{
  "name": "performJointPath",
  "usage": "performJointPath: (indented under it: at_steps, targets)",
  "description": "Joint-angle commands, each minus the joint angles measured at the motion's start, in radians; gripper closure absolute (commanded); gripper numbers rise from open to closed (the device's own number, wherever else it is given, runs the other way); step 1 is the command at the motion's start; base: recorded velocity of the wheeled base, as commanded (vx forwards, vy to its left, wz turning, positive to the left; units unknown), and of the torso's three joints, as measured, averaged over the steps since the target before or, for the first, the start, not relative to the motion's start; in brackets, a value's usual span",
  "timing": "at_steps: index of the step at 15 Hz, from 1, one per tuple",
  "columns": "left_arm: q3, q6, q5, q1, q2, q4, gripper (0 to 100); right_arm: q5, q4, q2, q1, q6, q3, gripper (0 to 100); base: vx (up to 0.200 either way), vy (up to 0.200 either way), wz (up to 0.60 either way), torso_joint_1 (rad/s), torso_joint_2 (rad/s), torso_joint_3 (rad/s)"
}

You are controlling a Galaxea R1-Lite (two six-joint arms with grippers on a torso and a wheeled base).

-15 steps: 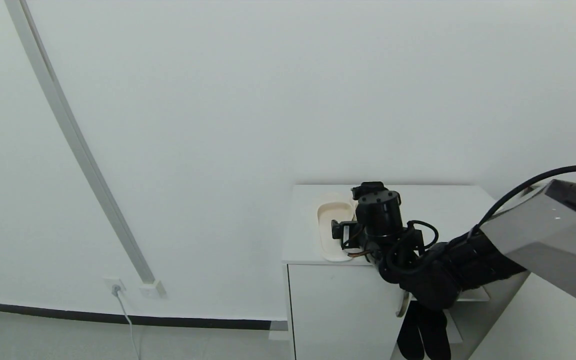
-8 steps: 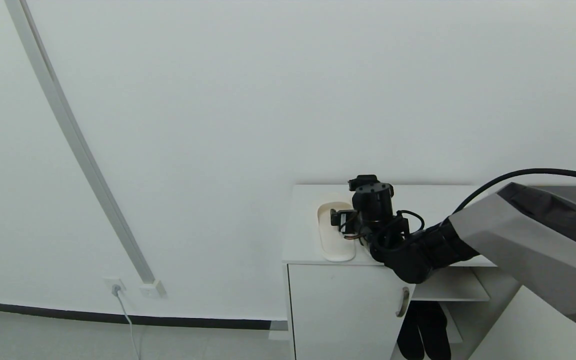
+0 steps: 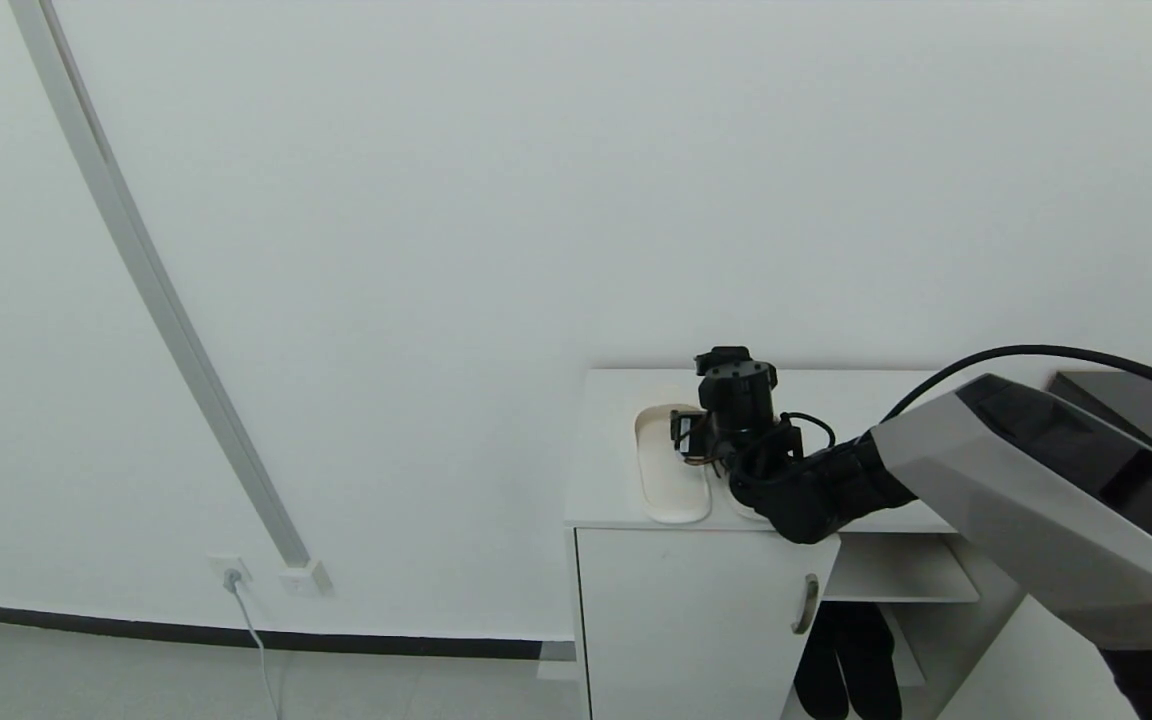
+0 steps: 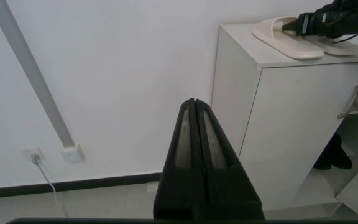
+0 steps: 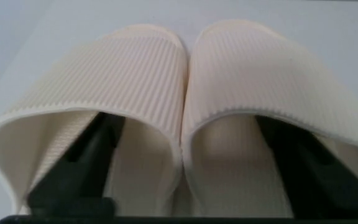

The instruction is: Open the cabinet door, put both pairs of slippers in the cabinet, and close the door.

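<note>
A pair of cream slippers (image 3: 671, 470) lies on top of the white cabinet (image 3: 676, 620), near its left edge. My right gripper (image 3: 726, 375) is over them, open, with one finger (image 5: 73, 174) under the strap of one cream slipper (image 5: 123, 74) and the other finger (image 5: 309, 168) under the strap of its mate (image 5: 253, 68). A black pair of slippers (image 3: 844, 665) stands in the cabinet's open right half, on the bottom. My left gripper (image 4: 196, 143) is shut and holds nothing, low and to the left of the cabinet (image 4: 278, 118).
The cabinet's left door is closed, with a handle (image 3: 809, 603) at its right edge. A shelf (image 3: 896, 570) shows in the open right half. A wall socket with a cable (image 3: 231, 578) and a slanted conduit strip (image 3: 156, 290) are on the wall at left.
My right arm has moved farther back over the cabinet top, bringing the gripper to the strap end of the cream slippers. The slippers have stayed where they were.
</note>
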Motion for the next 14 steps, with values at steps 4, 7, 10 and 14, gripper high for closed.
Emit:
performJointPath:
  at_steps: [4,7,10,14]
  targets:
    - [0.0,0.0,0.0,0.0,0.001,0.0,100,0.0,-0.001,0.02,0.001,0.001,-0.016,100,0.0,0.0,0.0,0.0,0.0,0.0]
    - [0.0,0.0,0.0,0.0,0.001,0.0,100,-0.001,-0.004,-0.003,0.001,0.001,-0.002,100,0.0,0.0,0.0,0.0,0.0,0.0]
    - [0.0,0.0,0.002,0.0,0.001,0.001,100,-0.001,-0.01,-0.118,0.01,0.001,0.105,100,0.0,0.0,0.0,0.0,0.0,0.0]
    - [0.0,-0.001,0.002,0.0,0.001,0.0,100,0.134,-0.068,-0.416,0.045,-0.009,0.461,100,0.0,0.0,0.0,0.0,0.0,0.0]
